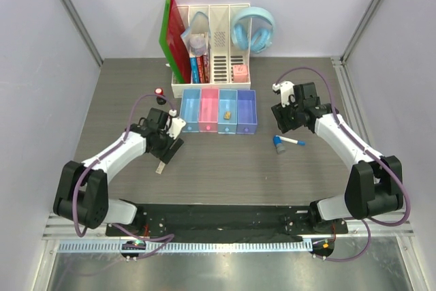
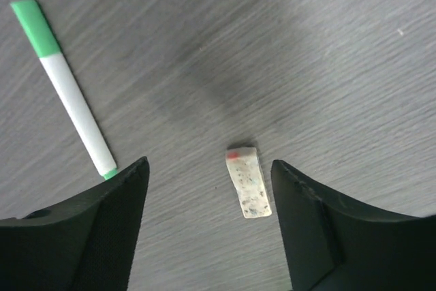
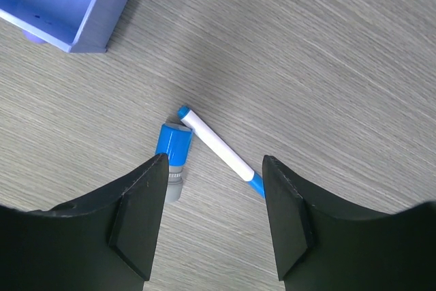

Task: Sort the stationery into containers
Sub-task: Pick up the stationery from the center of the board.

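Grey table (image 1: pixel 225 168) bears trays (image 1: pixel 210 110), organizer (image 1: pixel 221 67), green-capped marker (image 2: pixel 68 90), blue-capped marker (image 3: pixel 216 146), eraser (image 2: pixel 248 183), stamp (image 1: pixel 161 93).

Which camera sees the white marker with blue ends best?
The right wrist view: the marker lies close up on the table, whole and sharp. The top external view shows the marker only as a tiny sliver. The left wrist view doesn't show it.
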You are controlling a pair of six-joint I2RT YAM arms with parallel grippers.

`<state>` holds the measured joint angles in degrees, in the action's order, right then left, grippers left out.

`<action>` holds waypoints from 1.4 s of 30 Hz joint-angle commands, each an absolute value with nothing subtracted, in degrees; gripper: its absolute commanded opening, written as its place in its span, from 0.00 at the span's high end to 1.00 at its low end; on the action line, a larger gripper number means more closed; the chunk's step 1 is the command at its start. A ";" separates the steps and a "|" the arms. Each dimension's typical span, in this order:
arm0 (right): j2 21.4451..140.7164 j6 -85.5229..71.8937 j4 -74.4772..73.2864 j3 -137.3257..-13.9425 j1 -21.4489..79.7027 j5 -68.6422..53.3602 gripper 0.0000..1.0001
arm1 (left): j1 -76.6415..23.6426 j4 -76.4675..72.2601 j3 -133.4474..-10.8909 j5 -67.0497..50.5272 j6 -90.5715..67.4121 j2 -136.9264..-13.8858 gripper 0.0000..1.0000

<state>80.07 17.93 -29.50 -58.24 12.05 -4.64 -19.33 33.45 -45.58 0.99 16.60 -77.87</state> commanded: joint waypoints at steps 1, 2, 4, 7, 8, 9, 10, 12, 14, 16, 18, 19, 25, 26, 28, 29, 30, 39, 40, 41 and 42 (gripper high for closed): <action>77.87 18.54 -27.77 -57.83 12.30 -3.87 0.37 | -19.16 37.35 -45.44 1.13 15.21 -79.19 0.30; 77.87 19.50 -27.86 -57.66 12.30 -3.43 0.37 | -19.16 37.61 -45.53 1.40 15.38 -79.54 0.30; 78.05 21.00 -27.86 -56.96 12.22 -1.15 0.37 | -19.16 39.19 -46.40 0.88 15.91 -81.56 0.38; 78.13 24.25 -27.95 -55.46 12.22 2.54 0.37 | -19.16 39.90 -46.93 1.32 16.00 -84.36 0.43; 78.05 24.87 -28.12 -55.20 12.13 3.16 0.37 | -19.16 39.99 -46.93 1.32 16.26 -85.16 0.43; 77.87 25.74 -28.39 -54.76 11.95 3.77 0.37 | -19.16 40.08 -46.93 1.32 16.35 -85.78 0.43; 77.52 25.93 -28.30 -54.58 11.87 3.95 0.37 | -19.16 39.99 -46.93 1.14 16.35 -86.83 0.44; 77.26 26.54 -28.91 -54.49 11.34 4.04 0.36 | -19.16 39.73 -46.67 0.79 16.70 -87.45 0.45; 76.91 27.07 -29.35 -54.49 10.90 4.48 0.36 | -19.16 39.29 -46.32 0.35 16.96 -88.41 0.49; 76.73 28.20 -30.14 -54.58 10.55 4.92 0.36 | -19.16 38.76 -46.06 0.35 17.05 -89.03 0.55; 76.64 29.35 -30.67 -54.14 9.67 5.27 0.36 | -19.16 38.76 -46.05 0.35 17.40 -89.91 0.71; 76.64 30.75 -30.93 -53.88 9.15 5.27 0.36 | -19.16 38.50 -46.05 0.35 17.32 -90.17 0.78; 78.04 36.90 -32.34 -50.98 6.16 4.22 0.36 | -19.16 39.11 -46.32 -1.49 17.58 -90.53 1.00; 78.39 38.83 -32.43 -50.72 5.72 4.04 0.36 | -19.16 39.37 -46.41 -1.49 17.58 -90.27 1.00; 79.54 40.77 -32.78 -50.10 4.40 2.03 0.36 | -19.16 40.68 -47.11 -1.58 17.67 -88.86 1.00; 79.89 41.74 -32.96 -50.10 4.22 1.24 0.36 | -19.16 41.30 -47.54 -1.93 17.67 -88.16 1.00; 80.41 43.40 -33.22 -50.01 4.04 0.80 0.36 | -19.16 42.00 -48.77 -2.28 17.67 -86.76 1.00; 83.58 48.95 -34.80 -49.75 4.04 -7.29 0.37 | -19.16 51.94 -61.33 -7.47 15.56 -80.51 1.00; 84.02 49.83 -34.80 -49.66 4.04 -7.56 0.37 | -19.16 52.55 -62.22 -7.64 15.38 -80.42 1.00; 85.24 50.18 -34.80 -49.66 4.13 -7.56 0.37 | -19.16 52.65 -63.01 -7.73 15.29 -80.25 1.00; 85.86 50.45 -34.54 -49.75 4.13 -7.65 0.37 | -19.16 52.82 -64.58 -8.00 15.21 -80.16 1.00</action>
<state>83.68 46.70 -34.13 -49.80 4.01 -5.06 -19.38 49.32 -59.66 -5.34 16.38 -82.39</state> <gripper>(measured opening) 0.634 0.084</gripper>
